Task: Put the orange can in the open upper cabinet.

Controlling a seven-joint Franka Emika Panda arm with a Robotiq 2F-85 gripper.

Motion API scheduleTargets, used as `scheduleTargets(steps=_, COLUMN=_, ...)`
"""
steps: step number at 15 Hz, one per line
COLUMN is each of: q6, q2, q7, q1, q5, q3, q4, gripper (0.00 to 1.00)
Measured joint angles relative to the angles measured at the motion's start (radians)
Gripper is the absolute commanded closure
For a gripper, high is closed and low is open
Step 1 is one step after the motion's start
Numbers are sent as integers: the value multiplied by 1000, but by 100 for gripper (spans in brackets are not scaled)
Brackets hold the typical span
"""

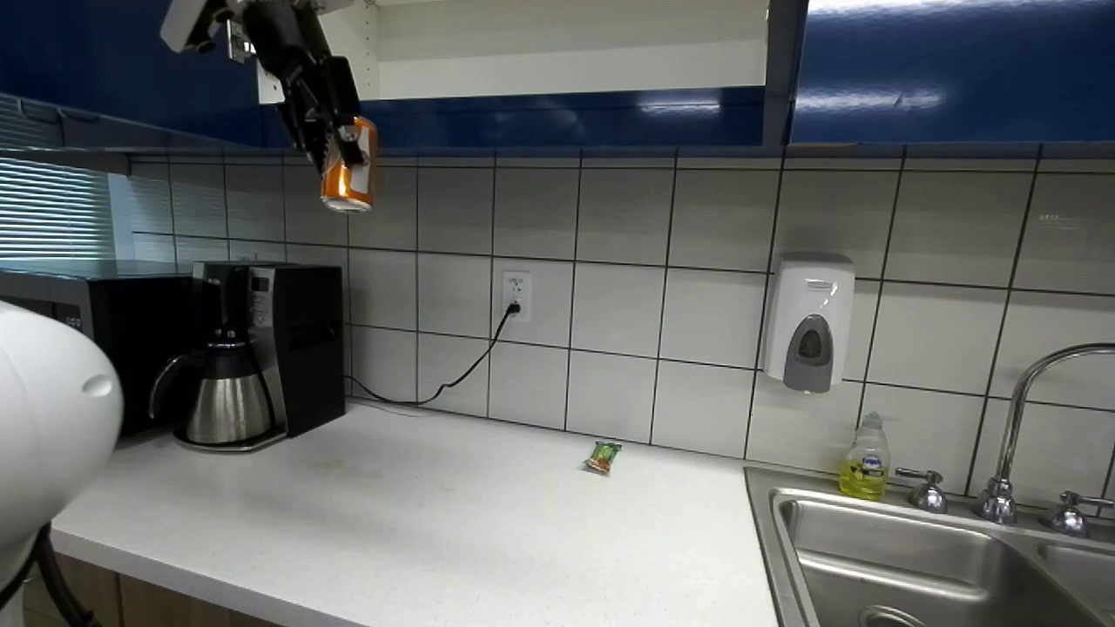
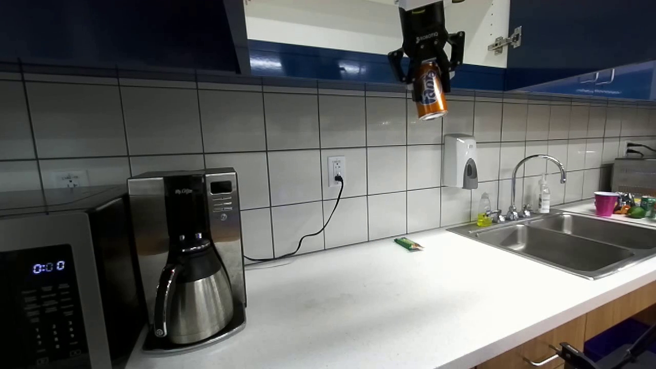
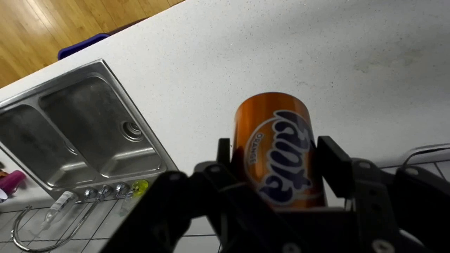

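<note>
We see the orange can [image 2: 430, 95] in the air, well above the white surface [image 2: 359, 307], somewhat tilted, its base pointing down. The hand [image 3: 276, 158] grasps it from both sides; in the wrist view we read "Fanta" and "Orange" on it, though what is inside it we cannot tell. In both exterior views the can is outside the open upper cabinet [image 1: 566, 57], overlapping the cabinet's dark blue lower edge in our sight, and above that edge we look into the pale interior. On the surface, near the tiled wall [image 1: 618, 305], we notice a small green packet [image 2: 408, 243], its contents hidden from us. Well apart from it, the coffee maker [image 2: 229, 230] carries a steel carafe [image 2: 202, 312], upright on the base, and we cannot see inside it; a microwave [image 2: 61, 287] stands just beside. Towards the opposite end we have a steel sink [image 2: 558, 248] with two basins, and on its rim an upright clear bottle [image 1: 865, 461] with yellow liquid in it. Higher up, a white soap dispenser [image 1: 810, 318] hangs on the wall, its fill out of our sight. At the sink's back edge, near the curved faucet [image 1: 1010, 435], we find a pump bottle [image 2: 544, 197] with a pale label, and farther off a pink cup [image 2: 606, 205] whose contents we cannot make out.
</note>
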Motion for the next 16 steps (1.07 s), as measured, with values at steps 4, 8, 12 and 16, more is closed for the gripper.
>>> scheduleTargets(steps=4, q6=-21, q2=0, q7=-6, q1=-10, q5=0, q3=0, q4=49, gripper=62)
scheduleTargets(steps=8, q6=-41, q2=5, q7=-16, q1=-16, q5=0, q3=1, q4=101, gripper=62)
scheduleTargets(steps=12, q6=-46, q2=21, q7=-20, q1=-23, q5=0, q3=2, q4=149, gripper=62)
scheduleTargets(steps=16, q6=-54, q2=59, q7=-23, q1=-40, q5=-1, q3=11, q4=212, gripper=62)
